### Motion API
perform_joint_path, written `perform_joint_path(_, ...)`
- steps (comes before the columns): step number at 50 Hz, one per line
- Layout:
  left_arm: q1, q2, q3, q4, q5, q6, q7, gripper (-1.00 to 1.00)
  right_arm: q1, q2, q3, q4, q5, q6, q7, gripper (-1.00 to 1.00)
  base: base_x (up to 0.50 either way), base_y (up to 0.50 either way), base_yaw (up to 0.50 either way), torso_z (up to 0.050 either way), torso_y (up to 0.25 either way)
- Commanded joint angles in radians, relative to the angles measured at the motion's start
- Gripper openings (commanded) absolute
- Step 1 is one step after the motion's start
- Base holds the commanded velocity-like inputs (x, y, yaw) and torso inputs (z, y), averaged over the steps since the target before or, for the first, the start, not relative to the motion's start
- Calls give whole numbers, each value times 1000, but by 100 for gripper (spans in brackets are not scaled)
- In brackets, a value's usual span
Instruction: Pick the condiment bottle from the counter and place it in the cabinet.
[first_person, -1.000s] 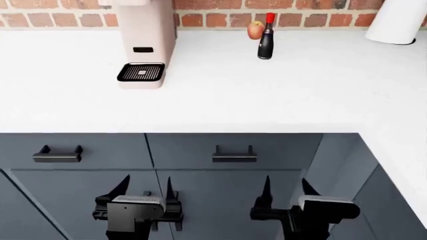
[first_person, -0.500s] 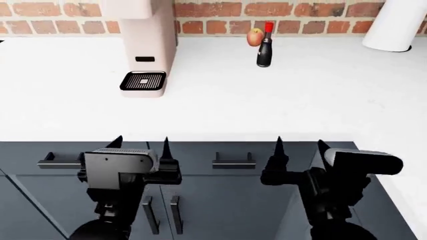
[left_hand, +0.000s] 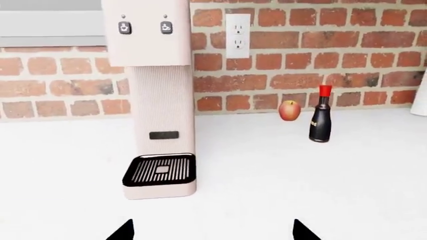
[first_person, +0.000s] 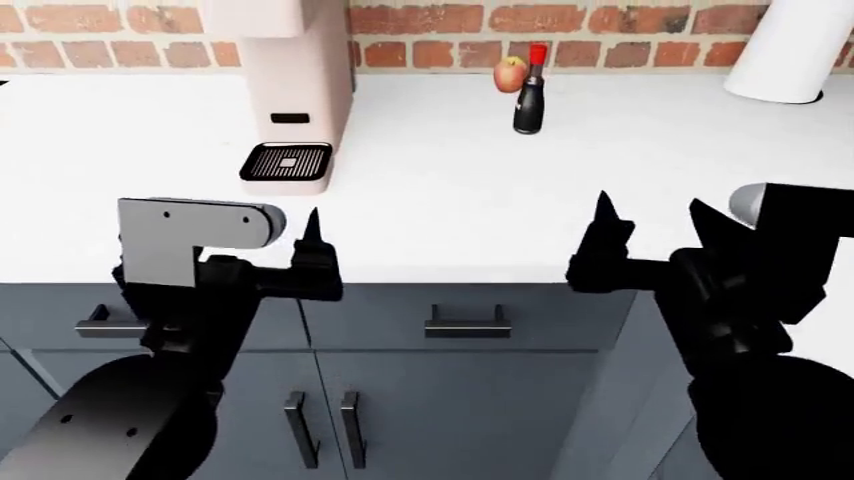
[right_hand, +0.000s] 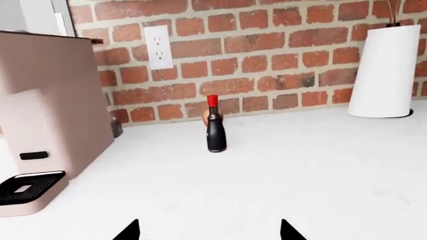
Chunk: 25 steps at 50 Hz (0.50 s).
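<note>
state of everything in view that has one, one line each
condiment bottle: upright on the counter, capped, not held
apple: sitting by the brick wall, beside the bottle
left hand: open, empty
right hand: open, empty
cabinet doors: closed
drawers: closed

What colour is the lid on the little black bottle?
Red. The condiment bottle shows it best in the right wrist view.

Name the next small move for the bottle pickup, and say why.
Probably reach the right gripper forward toward the bottle. It stands upright far back on the counter beside the apple; both open grippers sit at the front edge, the right one nearer.
</note>
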Motion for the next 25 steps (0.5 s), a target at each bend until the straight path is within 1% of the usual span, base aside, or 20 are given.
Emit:
perform_joint_path(1, -174, 17, -63, 56, -80, -254, 19, 100, 148, 149, 145, 107, 478, 150, 294, 100, 0, 0, 0, 0, 0)
perform_joint_path(2, -211, 29, -72, 81, -100, -300, 24, 100, 167, 178, 143, 134, 535, 149, 339, 100, 0, 0, 0, 0, 0)
perform_joint_path(3, -247, 35, -86, 95, -164, -328, 0, 100, 185, 203, 137, 157, 574, 147, 367, 100, 0, 0, 0, 0, 0)
perform_joint_path(4, -282, 19, -110, 85, -314, -328, -94, 100, 198, 220, 129, 175, 591, 143, 378, 100, 0, 0, 0, 0, 0)
perform_joint_path(6, -372, -30, -158, 38, -614, -328, -366, 100, 216, 241, 112, 206, 604, 132, 383, 100, 0, 0, 0, 0, 0)
perform_joint_path(7, -419, -46, -167, 10, -764, -327, -475, 100, 223, 248, 98, 224, 599, 124, 377, 100, 0, 0, 0, 0, 0)
perform_joint_path(8, -464, -56, -165, -11, -914, -326, -550, 100, 229, 256, 79, 240, 587, 111, 362, 100, 0, 0, 0, 0, 0)
perform_joint_path(9, -500, -64, -160, -23, -1019, -323, -599, 100, 234, 265, 60, 254, 573, 97, 347, 100, 0, 0, 0, 0, 0)
perform_joint_path(13, -674, -69, -154, -55, -1230, -299, -751, 100, 250, 305, -16, 303, 508, 39, 282, 100, 0, 0, 0, 0, 0)
perform_joint_path(15, -751, -76, -159, -72, -1277, -273, -795, 100, 248, 322, -43, 316, 481, 13, 256, 100, 0, 0, 0, 0, 0)
perform_joint_path(16, -785, -82, -163, -76, -1265, -262, -792, 100, 246, 329, -53, 321, 470, 2, 246, 100, 0, 0, 0, 0, 0)
perform_joint_path(20, -903, -106, -162, -70, -1149, -205, -706, 100, 241, 354, -86, 341, 431, -41, 211, 100, 0, 0, 0, 0, 0)
perform_joint_path(25, -1065, -122, -162, -89, -1076, -141, -658, 100, 229, 375, -112, 355, 396, -80, 184, 100, 0, 0, 0, 0, 0)
